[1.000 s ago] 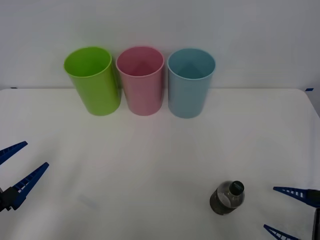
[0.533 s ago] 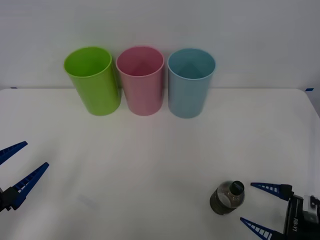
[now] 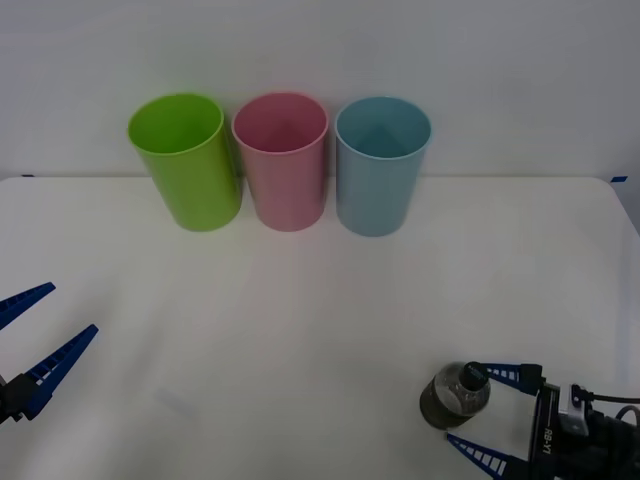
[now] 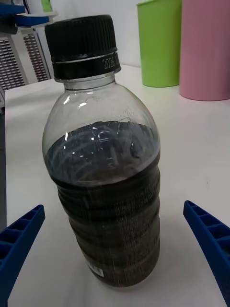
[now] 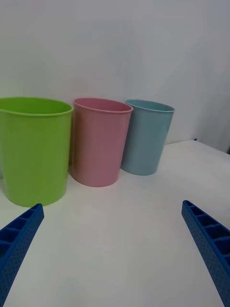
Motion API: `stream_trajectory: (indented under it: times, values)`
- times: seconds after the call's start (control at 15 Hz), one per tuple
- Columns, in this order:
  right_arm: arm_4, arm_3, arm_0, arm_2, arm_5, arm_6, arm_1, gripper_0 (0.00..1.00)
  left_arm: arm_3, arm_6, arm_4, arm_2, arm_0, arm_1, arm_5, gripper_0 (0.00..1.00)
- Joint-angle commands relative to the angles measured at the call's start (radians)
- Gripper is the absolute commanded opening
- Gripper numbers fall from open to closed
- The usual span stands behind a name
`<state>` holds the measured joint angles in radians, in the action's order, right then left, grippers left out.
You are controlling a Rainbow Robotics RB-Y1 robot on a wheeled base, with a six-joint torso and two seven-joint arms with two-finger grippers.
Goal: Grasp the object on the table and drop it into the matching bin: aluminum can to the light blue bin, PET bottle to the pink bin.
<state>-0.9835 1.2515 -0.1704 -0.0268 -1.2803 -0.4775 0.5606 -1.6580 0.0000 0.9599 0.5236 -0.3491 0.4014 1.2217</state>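
Our right hand (image 3: 495, 415) sits at the near right corner of the surface (image 3: 330, 300), spread wide and holding nothing. The PET bottle (image 3: 455, 394) stands upright just ahead of it, and from the front view its fingertips reach alongside the bottle's flanks, one on each side, without touching. In the right wrist view the PET bottle (image 4: 103, 158) stands centred between our two blue fingers (image 4: 211, 247), clear gaps on both sides.

We judge the bottle light to moderate in weight, being roughly two-thirds full of dark liquid. Its wall is thin plastic, smooth and likely slippery at the clear shoulder, stiffer where ribs ring the dark lower body. The ribbed band, below the liquid line, looks the best place to take hold: it should resist crushing and give our ribbed fingers some bite. A hard squeeze near the shoulder could dent it or tip it.

Our left hand (image 3: 30, 340) waits open and empty at the near left edge. The pink bin (image 3: 281, 160) stands at the far side, between the lime green bin (image 3: 184, 160) and the light blue bin (image 3: 380, 165), well apart from the bottle.
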Motion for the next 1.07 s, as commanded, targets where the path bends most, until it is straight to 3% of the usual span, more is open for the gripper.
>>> stream_trajectory:
  times: [0.07, 0.67, 1.07]
  values:
    - [0.0, -0.001, 0.008, -0.015, 0.013, -0.003, -0.014, 1.0, 0.0, 0.0, 0.0, 0.0, 0.0, 0.0, 0.0, 1.0]
    - [-0.003, 0.0, 0.023, -0.033, 0.029, -0.044, -0.079, 1.0, 0.0, 0.0, 0.0, 0.0, 0.0, 0.0, 0.0, 1.0]
    - [-0.003, 0.0, 0.026, -0.041, 0.045, -0.064, -0.082, 1.0, 0.0, 0.0, 0.0, 0.0, 0.0, 0.0, 0.0, 1.0]
